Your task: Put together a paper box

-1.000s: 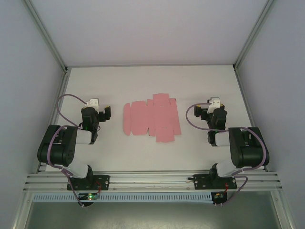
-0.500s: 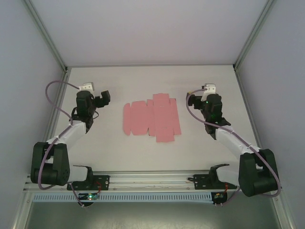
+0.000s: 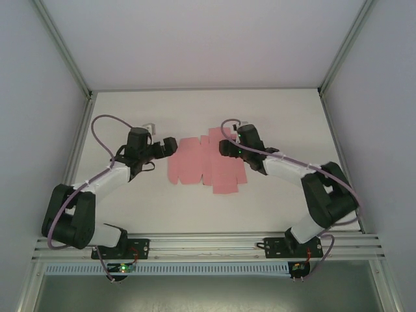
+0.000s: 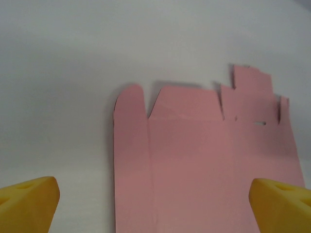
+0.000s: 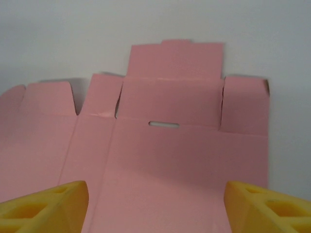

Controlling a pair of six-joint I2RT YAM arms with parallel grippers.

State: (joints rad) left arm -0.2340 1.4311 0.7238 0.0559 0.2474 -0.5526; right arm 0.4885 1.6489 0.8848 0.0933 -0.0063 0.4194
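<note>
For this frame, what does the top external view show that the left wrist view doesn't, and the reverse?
Top external gives the layout: both arms, the left tool at the left edge of the flat paper box, the right tool over its right side, and the sheet's whole outline on the table. The left wrist view adds close detail: its yellow fingertips spread wide, fold creases and a small slot. Both show the pink sheet lying flat and unfolded.

The box (image 3: 203, 170), a flat pink die-cut sheet, lies in the middle of the white worktop (image 3: 195, 110). The left end effector (image 3: 169, 146) is just beside its left edge. The right end effector (image 3: 225, 145) is over its far right part.
</note>
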